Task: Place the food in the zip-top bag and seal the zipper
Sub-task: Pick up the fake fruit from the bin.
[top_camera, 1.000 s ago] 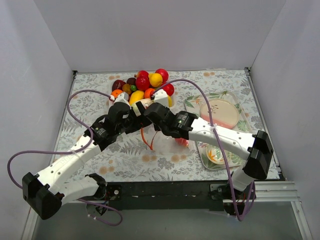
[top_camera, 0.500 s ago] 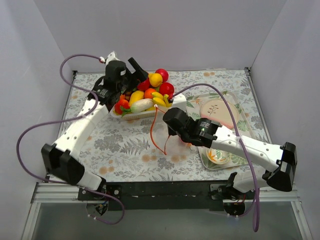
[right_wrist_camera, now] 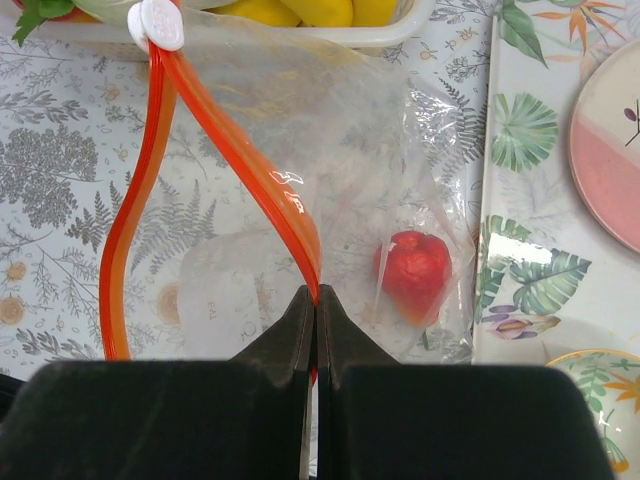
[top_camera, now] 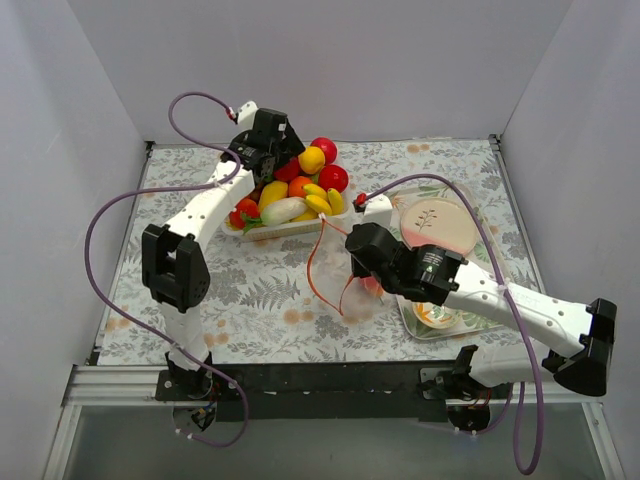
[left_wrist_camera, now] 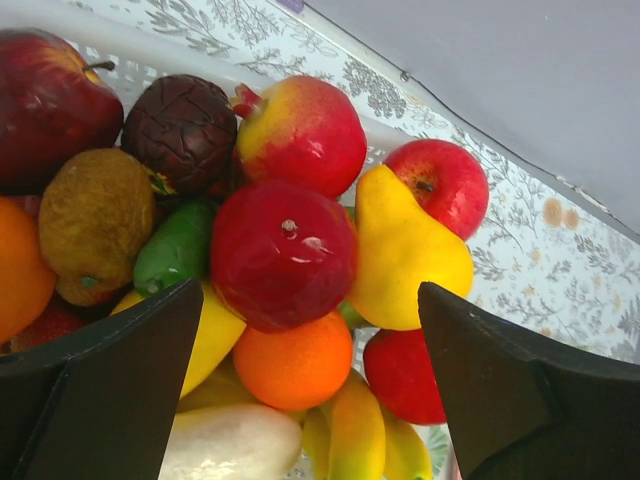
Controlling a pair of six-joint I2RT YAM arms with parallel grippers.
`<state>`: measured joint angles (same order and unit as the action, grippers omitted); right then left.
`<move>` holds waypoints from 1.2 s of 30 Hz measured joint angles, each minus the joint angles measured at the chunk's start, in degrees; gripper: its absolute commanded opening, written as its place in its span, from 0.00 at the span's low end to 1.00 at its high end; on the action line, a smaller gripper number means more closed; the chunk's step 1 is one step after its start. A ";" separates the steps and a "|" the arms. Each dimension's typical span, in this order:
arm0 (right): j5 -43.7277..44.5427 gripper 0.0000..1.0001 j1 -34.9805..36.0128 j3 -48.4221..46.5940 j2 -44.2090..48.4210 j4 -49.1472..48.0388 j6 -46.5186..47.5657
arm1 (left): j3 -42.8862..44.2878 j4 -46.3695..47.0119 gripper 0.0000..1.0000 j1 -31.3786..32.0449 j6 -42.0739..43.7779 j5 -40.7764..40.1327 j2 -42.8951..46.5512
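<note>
right end effector (right_wrist_camera: 312,296) pinching zipper (right_wrist_camera: 262,170), red food (right_wrist_camera: 412,274) bagged

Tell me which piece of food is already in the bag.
The red piece lying alone inside the clear bag; all the other fruit is piled in the white basket.
</note>
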<state>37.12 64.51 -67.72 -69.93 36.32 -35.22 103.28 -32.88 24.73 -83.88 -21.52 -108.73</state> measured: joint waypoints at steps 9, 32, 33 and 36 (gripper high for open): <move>0.17 0.01 0.00 1.09 0.98 0.39 -0.59 | 2.80 0.37 0.89 -0.04 7.32 -2.84 -2.99; 0.13 0.01 0.00 1.09 0.31 0.37 -0.57 | 3.41 2.08 0.72 -0.04 17.90 -2.32 -7.32; 0.13 0.01 0.00 1.07 0.13 0.37 -0.57 | 3.41 2.14 0.68 -0.04 18.05 -2.25 -7.32; 0.11 0.01 0.00 1.07 -0.17 0.35 -0.57 | 3.41 2.69 0.63 -0.04 18.38 -2.01 -7.32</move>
<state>37.23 64.51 -66.65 -70.11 36.67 -35.79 106.69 -30.20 24.69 -65.49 -23.53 -116.05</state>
